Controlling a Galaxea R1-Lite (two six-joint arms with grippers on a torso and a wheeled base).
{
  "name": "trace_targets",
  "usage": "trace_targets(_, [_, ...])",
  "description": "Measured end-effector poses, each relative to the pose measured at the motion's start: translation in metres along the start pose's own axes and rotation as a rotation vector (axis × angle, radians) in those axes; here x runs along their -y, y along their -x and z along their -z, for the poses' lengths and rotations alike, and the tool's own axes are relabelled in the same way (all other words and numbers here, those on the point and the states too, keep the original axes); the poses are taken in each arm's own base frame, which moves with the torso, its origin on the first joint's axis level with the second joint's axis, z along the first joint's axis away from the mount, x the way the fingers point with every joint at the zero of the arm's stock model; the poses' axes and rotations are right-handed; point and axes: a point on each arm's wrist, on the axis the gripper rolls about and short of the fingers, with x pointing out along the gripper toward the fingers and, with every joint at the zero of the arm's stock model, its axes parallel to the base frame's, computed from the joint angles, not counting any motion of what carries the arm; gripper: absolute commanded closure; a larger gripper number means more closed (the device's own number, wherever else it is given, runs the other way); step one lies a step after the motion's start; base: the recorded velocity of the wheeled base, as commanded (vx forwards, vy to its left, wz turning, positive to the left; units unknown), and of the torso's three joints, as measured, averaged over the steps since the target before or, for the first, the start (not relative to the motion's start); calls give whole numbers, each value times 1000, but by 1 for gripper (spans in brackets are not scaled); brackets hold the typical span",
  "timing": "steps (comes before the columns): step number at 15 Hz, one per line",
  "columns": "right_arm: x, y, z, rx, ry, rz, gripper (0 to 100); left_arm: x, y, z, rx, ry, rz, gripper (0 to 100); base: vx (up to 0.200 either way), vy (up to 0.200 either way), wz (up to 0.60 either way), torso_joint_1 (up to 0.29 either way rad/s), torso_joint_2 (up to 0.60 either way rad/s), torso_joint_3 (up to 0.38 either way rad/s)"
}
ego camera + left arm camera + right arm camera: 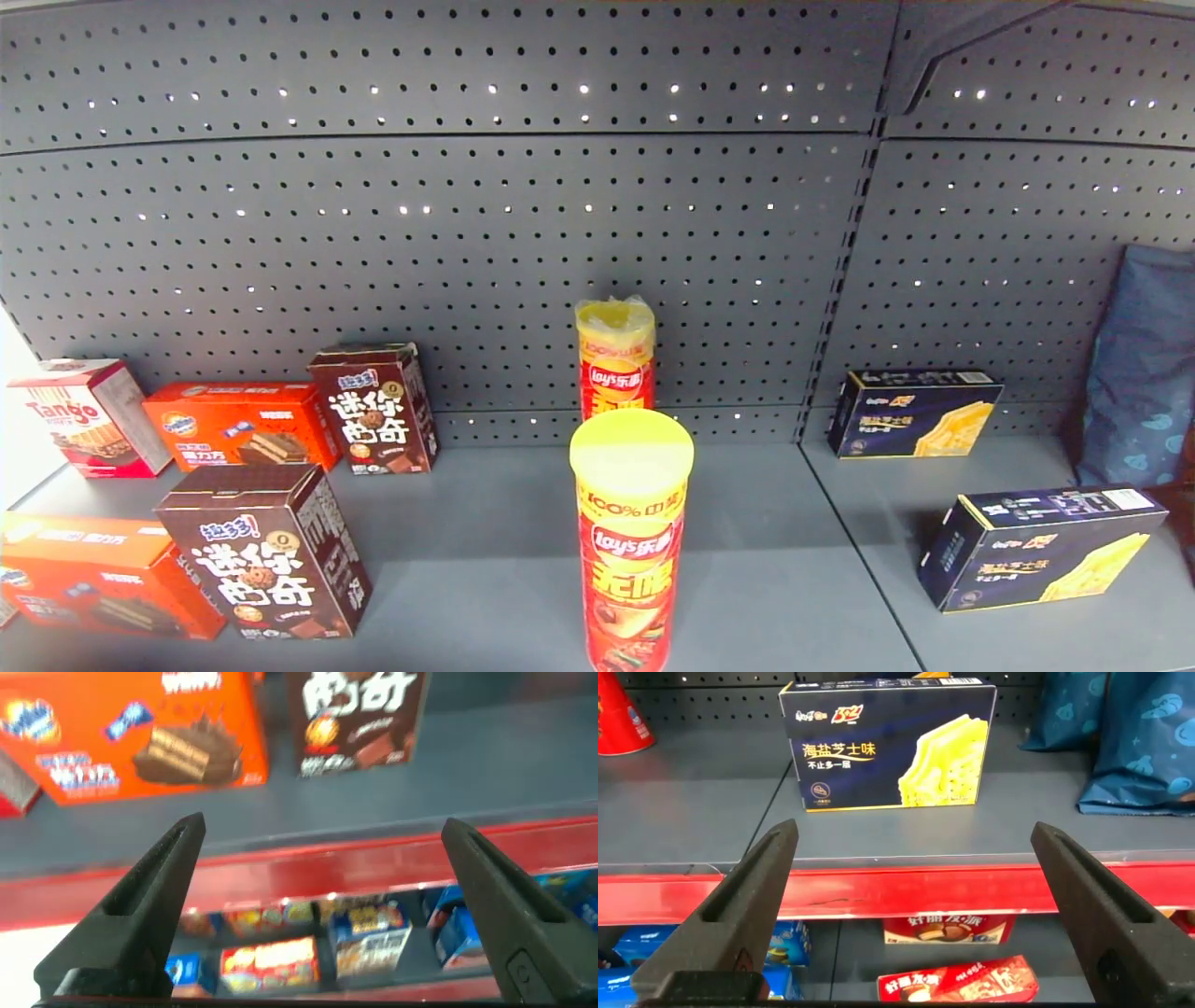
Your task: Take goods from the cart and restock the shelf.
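Facing the shelf (485, 541), left claw (322, 826) and right claw (912, 829) are hanging wide, empty (best clearing its red rail (896, 891)).

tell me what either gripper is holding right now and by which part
Nothing is held. The left gripper is open and empty, and the right gripper is open and empty too.

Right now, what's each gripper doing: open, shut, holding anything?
Left gripper: open, holding nothing.
Right gripper: open, holding nothing.
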Motion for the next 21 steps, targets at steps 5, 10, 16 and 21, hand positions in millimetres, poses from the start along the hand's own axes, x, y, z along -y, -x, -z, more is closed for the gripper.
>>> trace_targets(5, [0,0,0,0,0,0,0,1,9,4,145,32,3,0,0,0,0,0,0,0])
trace_targets(10, [0,0,0,0,0,-1,0,1,11,5,166,35,-2,0,0,0,0,0,0,0])
trace_targets(16, [0,0,0,0,0,-1,0,1,11,5,168,29,-1,0,-67,0,0,1,0,1])
trace_targets(21, [0,0,0,1,0,-1,0,1,11,4,170,32,-1,0,-40,0,0,3,2,0])
